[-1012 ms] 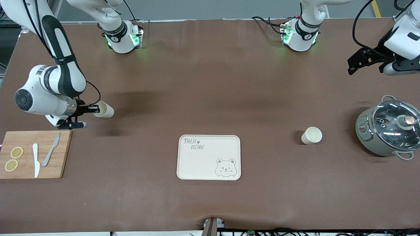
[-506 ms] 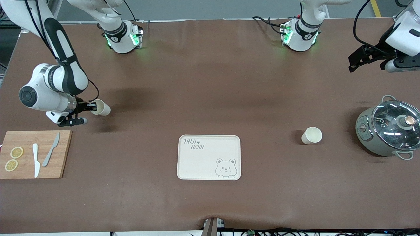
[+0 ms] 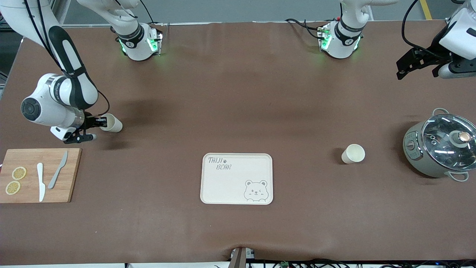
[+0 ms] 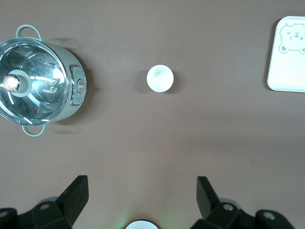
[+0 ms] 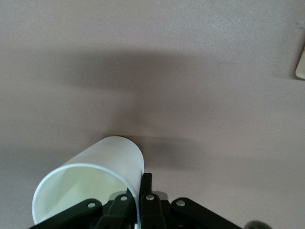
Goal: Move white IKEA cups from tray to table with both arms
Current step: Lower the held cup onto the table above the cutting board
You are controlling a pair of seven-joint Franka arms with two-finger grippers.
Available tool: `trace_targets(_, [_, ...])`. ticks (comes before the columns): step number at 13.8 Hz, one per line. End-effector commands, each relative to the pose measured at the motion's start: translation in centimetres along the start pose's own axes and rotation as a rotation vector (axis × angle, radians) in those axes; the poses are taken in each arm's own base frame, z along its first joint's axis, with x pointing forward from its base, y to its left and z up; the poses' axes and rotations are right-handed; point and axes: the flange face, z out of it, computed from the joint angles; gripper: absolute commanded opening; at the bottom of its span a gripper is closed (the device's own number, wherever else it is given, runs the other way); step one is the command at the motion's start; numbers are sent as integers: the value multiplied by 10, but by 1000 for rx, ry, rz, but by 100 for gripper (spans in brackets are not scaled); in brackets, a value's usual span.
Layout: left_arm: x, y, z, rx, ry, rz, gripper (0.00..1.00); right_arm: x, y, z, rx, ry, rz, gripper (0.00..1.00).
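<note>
Toward the right arm's end: right pincer (image 3: 97,122) clenched on the rim of a small cream-white tapered cup (image 3: 111,124), tilted, over the matte brown table (image 3: 238,93) near a wooden cutting board (image 3: 37,175); drifted lower and outward this past second. Mid-table: cream-white bear-printed tray (image 3: 223,186), emptied. Second white cup (image 3: 353,153) upright on the table beside a grey glass-lidded pot (image 3: 442,149). Left pincer (image 3: 403,69) open, empty, still held high. Probably only set-down and release left.

Cream-white tray (image 3: 223,186) with grey bear drawing and lettering, plain cream-white cups (image 3: 353,153), brown table (image 3: 238,96).
</note>
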Motion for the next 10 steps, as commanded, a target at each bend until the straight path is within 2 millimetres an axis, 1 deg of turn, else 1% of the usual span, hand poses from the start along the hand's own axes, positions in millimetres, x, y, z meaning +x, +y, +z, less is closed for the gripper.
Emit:
trace_targets(1, [-4, -1, -7, -15, 6, -2, 100, 0, 5, 11, -9, -11, -20, 25])
trace_targets(2, [-3, 0, -7, -15, 7, -1, 100, 0, 7, 11, -8, -10, -13, 93])
trace_targets(3, [-2, 0, -9, -18, 10, -2, 100, 1, 6, 11, -7, -11, -14, 100])
trace_targets(4, [-2, 0, -9, -18, 10, -1, 100, 3, 4, 8, -5, -14, -17, 100])
trace_targets(5, [-2, -1, -9, -18, 12, -4, 100, 9, 3, 0, 0, -15, -18, 100])
trace_targets(6, [-2, -1, -9, -18, 12, -2, 100, 16, 3, -14, 10, -24, -18, 100])
trace_targets(8, [-2, -1, -9, -18, 12, -2, 100, 31, 1, -48, 30, -58, -28, 100])
trace_targets(10, [-4, -1, -11, -17, 10, 1, 100, 44, -8, -81, 38, -78, -53, 100])
